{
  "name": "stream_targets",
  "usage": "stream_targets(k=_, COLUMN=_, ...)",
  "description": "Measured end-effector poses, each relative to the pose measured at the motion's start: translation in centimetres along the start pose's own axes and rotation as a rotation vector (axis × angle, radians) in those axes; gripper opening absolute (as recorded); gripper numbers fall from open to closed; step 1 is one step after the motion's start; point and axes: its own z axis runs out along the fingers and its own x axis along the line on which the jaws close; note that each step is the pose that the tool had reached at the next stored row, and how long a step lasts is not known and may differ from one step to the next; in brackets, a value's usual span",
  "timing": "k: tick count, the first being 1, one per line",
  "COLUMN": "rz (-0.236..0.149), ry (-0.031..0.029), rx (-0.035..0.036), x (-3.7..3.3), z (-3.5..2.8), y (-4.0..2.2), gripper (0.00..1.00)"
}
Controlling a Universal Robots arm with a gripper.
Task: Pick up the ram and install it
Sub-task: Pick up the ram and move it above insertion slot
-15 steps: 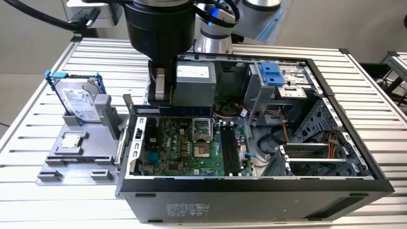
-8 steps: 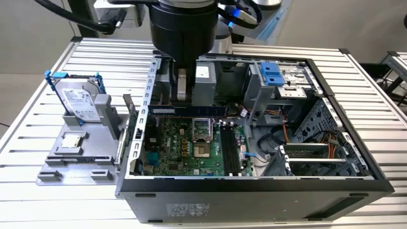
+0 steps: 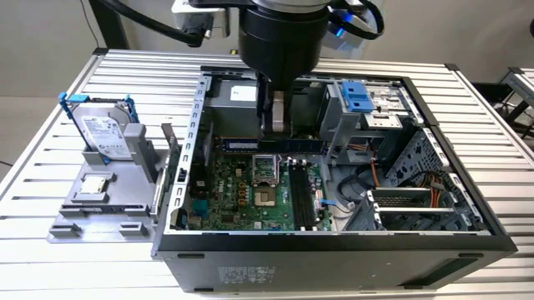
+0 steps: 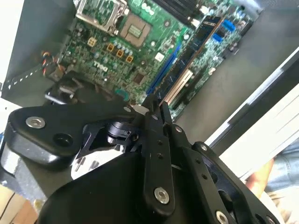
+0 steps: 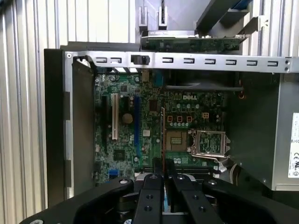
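Note:
My gripper (image 3: 279,125) hangs inside the open computer case (image 3: 179,187), above the far part of the green motherboard (image 3: 234,200). It is shut on the ram (image 3: 250,144), a long thin board stick that lies level under the fingers, across the board. In the second wrist view the ram (image 4: 196,44) reaches out from the gripper (image 4: 156,101) over the motherboard. In the first wrist view the ram (image 5: 162,135) shows edge-on as a thin line between the closed fingers (image 5: 155,170). The dark memory slots (image 3: 302,197) lie nearer the case front, beside the processor socket (image 3: 265,181).
On a grey holder (image 3: 100,206) at the exterior view's left stand a silver hard drive in a blue bracket (image 3: 104,128) and a small square processor chip (image 3: 94,185). A drive cage with a blue latch (image 3: 356,97) and cables (image 3: 367,181) fill the case's right side. Part of a person (image 4: 275,168) is nearby.

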Motion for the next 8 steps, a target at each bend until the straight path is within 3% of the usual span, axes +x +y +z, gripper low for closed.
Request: stream_targets(k=8, rz=0.0, ry=0.0001, rx=0.0, x=-0.02, z=-0.06, y=-3.3, gripper=0.0)
